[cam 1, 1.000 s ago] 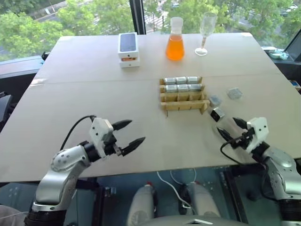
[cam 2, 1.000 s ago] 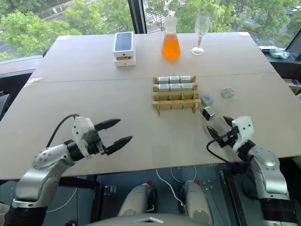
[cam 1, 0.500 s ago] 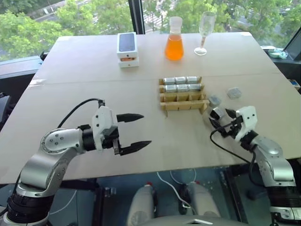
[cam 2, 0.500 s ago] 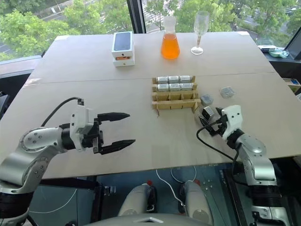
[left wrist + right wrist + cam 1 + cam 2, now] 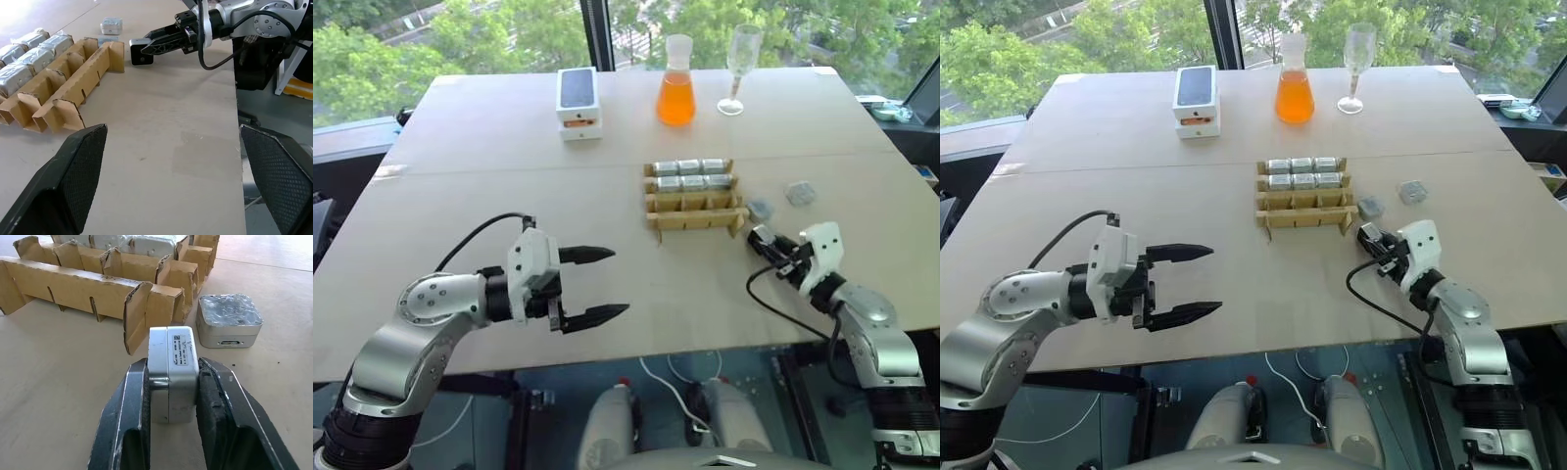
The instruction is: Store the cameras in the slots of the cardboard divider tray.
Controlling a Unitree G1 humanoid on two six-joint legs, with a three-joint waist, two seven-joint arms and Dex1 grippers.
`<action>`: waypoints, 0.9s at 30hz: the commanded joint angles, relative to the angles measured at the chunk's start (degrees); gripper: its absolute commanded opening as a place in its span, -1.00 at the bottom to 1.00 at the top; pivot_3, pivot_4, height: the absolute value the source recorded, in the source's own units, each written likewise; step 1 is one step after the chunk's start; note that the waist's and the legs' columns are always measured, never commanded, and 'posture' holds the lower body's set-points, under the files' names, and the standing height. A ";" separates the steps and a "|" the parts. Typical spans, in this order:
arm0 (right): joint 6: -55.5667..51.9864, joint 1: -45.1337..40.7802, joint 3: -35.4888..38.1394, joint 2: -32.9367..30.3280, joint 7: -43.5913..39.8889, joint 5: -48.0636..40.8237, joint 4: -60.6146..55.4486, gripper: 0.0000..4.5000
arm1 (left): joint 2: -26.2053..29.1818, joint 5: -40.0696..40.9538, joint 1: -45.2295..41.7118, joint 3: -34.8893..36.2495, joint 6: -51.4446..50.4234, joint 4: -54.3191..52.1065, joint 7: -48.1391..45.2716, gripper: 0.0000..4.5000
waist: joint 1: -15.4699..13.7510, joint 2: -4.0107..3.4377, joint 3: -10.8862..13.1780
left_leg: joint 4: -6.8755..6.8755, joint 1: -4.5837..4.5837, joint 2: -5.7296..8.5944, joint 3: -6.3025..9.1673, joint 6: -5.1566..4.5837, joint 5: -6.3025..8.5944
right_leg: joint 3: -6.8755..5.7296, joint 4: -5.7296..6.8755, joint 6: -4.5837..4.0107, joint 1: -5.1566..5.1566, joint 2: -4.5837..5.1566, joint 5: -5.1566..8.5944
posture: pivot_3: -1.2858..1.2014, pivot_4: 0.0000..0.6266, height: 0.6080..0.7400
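Observation:
The cardboard divider tray [image 5: 697, 217] lies mid-table; its two far rows hold several silver cameras [image 5: 691, 174], while the two near rows are empty. My right gripper [image 5: 761, 239] is shut on one camera [image 5: 173, 357] standing on edge just off the tray's near right corner, low over the table. Two more cameras [image 5: 761, 208] [image 5: 800, 193] lie loose to the right of the tray. My left gripper [image 5: 619, 282] hovers open and empty over the near left of the table, pointing right.
A stack of white phone boxes [image 5: 579, 103], a flask of orange liquid [image 5: 676, 93] and a wine glass [image 5: 742, 59] stand at the far side. The table's near edge [image 5: 705, 345] runs just below both grippers.
My right gripper moved forward around the camera by the tray's corner and shut on it. My left gripper rose a little and turned to point right, staying open.

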State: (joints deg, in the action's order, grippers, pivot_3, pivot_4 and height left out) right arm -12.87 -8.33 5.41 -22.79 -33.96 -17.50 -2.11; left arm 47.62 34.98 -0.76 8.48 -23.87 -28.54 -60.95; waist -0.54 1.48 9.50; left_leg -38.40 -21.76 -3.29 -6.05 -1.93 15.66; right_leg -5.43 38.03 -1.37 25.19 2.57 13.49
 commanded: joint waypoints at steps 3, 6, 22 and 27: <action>1.29 -8.17 0.38 -2.57 -9.86 -5.52 -0.48 -0.67 | -0.69 1.07 0.62 3.44 1.15 -0.31 1.27 1.00 | 0.19 -0.06 0.06 | 0.00 0.00 0.00 0.01 -0.02 0.01 | -0.01 0.00 0.00 0.00 0.00 0.00 | 0.03 -0.52 1.00; 3.66 -19.52 -2.74 -3.59 -19.46 -5.62 7.39 -0.67 | -0.81 2.05 1.64 5.95 0.62 -0.40 2.31 1.00 | 0.92 -0.09 0.10 | -0.02 0.02 -0.01 -0.02 -0.17 0.09 | 0.02 0.02 0.00 0.02 -0.02 -0.01 | 0.03 -0.52 1.00; 32.90 -59.47 -9.62 8.60 -45.84 5.99 67.29 -0.67 | -3.86 4.51 11.74 12.42 -0.43 -8.10 10.02 1.00 | 1.34 -0.13 0.15 | -0.04 -0.22 0.12 -0.09 0.01 -0.02 | -0.01 -0.06 -0.28 0.13 0.29 -0.16 | 0.03 -0.52 1.00; 37.06 -62.00 -11.03 9.41 -46.60 10.90 72.55 -0.67 | -4.50 4.60 13.00 13.09 -0.68 -9.63 11.75 1.00 | 1.32 -0.14 0.16 | -0.03 -0.21 0.10 -0.03 0.02 -0.02 | -0.08 -0.01 -0.29 0.13 0.30 -0.16 | 0.03 -0.52 1.00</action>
State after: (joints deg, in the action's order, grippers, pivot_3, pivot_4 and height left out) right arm 21.95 -68.56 -5.83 -13.09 -80.33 -7.83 69.77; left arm 43.21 38.57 12.00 19.90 -24.73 -35.72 -49.90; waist 0.78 1.34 9.66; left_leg -38.43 -21.97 -3.19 -6.07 -1.91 15.64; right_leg -5.51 38.03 -1.66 25.32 2.87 13.33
